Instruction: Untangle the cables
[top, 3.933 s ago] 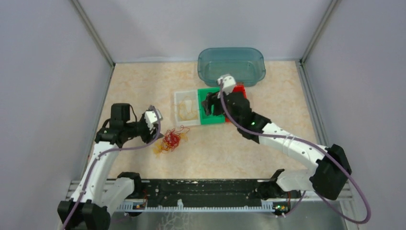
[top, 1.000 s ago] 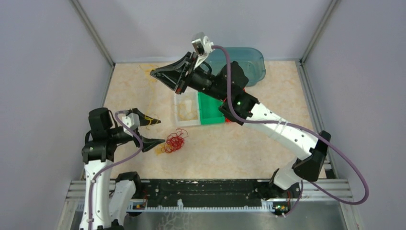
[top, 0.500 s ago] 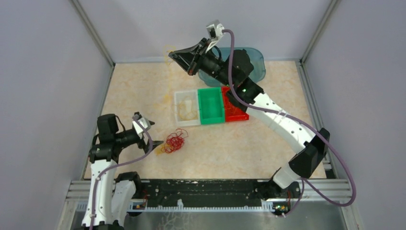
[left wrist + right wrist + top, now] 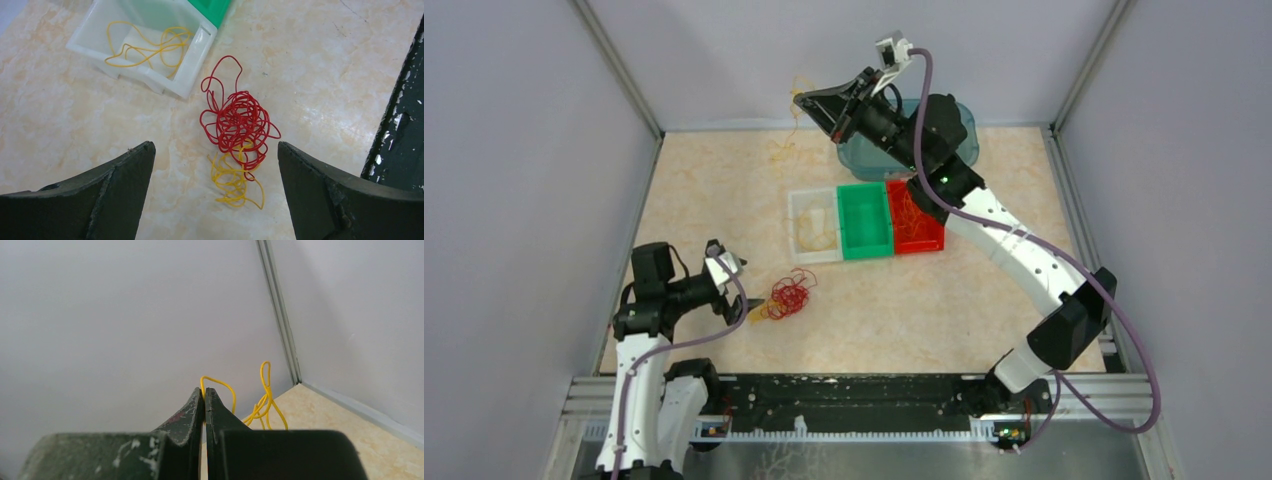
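Aloft, right fingers (image 4: pixel 187 417) tight on yellow cable (image 4: pixel 265 390); left fingers (image 4: pixel 117 182) wide apart.

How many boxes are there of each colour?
White bin: 1
Green bin: 1
Red bin: 1
Blue-green tub: 1
Total: 4
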Action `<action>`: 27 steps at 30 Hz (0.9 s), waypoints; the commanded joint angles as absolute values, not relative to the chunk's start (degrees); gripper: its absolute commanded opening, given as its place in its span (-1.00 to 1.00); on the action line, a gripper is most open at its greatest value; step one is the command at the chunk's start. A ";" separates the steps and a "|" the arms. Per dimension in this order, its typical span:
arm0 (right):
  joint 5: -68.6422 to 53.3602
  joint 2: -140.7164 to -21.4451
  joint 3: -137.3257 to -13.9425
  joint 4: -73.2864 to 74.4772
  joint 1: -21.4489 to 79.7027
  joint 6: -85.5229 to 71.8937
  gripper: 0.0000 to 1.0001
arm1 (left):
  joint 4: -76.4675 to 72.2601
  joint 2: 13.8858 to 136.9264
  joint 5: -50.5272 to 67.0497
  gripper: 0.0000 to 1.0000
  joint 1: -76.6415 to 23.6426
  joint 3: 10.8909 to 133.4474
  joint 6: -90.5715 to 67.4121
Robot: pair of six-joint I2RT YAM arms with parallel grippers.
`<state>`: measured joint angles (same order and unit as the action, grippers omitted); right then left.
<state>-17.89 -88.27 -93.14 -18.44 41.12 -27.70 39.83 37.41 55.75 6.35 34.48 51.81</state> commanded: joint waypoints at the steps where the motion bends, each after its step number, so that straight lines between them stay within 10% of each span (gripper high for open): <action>1: -17.53 -89.08 -94.12 -19.77 41.35 -26.05 -1.00 | 44.10 37.81 58.76 0.95 5.99 36.94 56.04; 27: -9.21 -101.94 -88.62 -11.21 41.32 -11.05 -1.00 | 47.69 38.14 61.13 0.98 6.03 40.60 56.90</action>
<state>-11.42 -101.12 -88.90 -9.96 41.12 -14.44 46.76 38.48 59.18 6.35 38.79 55.18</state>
